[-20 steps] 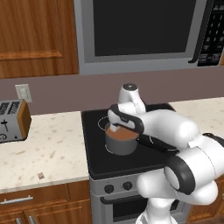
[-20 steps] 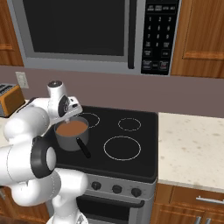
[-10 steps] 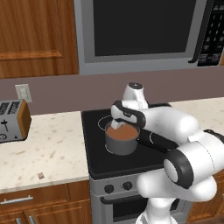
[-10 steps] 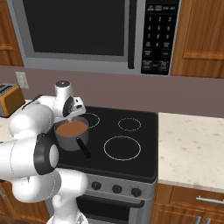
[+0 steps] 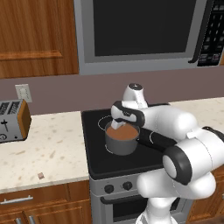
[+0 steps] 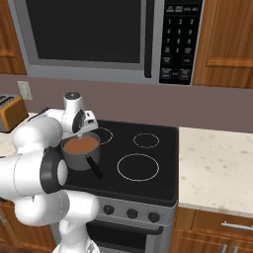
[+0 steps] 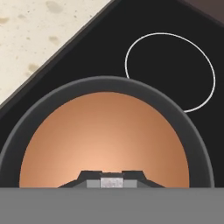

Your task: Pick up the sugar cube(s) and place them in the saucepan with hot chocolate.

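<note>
The saucepan [image 5: 120, 147] [image 6: 79, 161] stands on the front left burner of the black stove, full of smooth brown hot chocolate, its black handle pointing to the front right. Just above its back rim hangs my gripper [image 5: 117, 124] [image 6: 88, 130], pointing down. In the hand view the gripper [image 7: 111, 180] is shut on a pale grey sugar cube [image 7: 111, 181], with the pan's rim [image 7: 109, 84] and the brown liquid right below. A second, pinkish-tan sugar cube [image 5: 40, 175] lies on the counter near its front edge, far left of the stove.
A toaster [image 5: 13, 120] [image 6: 10, 111] stands at the left end of the speckled counter. The microwave [image 5: 140, 30] hangs low over the stove. Three more burner rings [image 6: 138, 167] mark the glass top, and more counter [image 6: 217, 168] lies to the right.
The hand has drifted slightly right and back over the saucepan, still shut on the grey cube. The pan and the pinkish cube have not moved.
</note>
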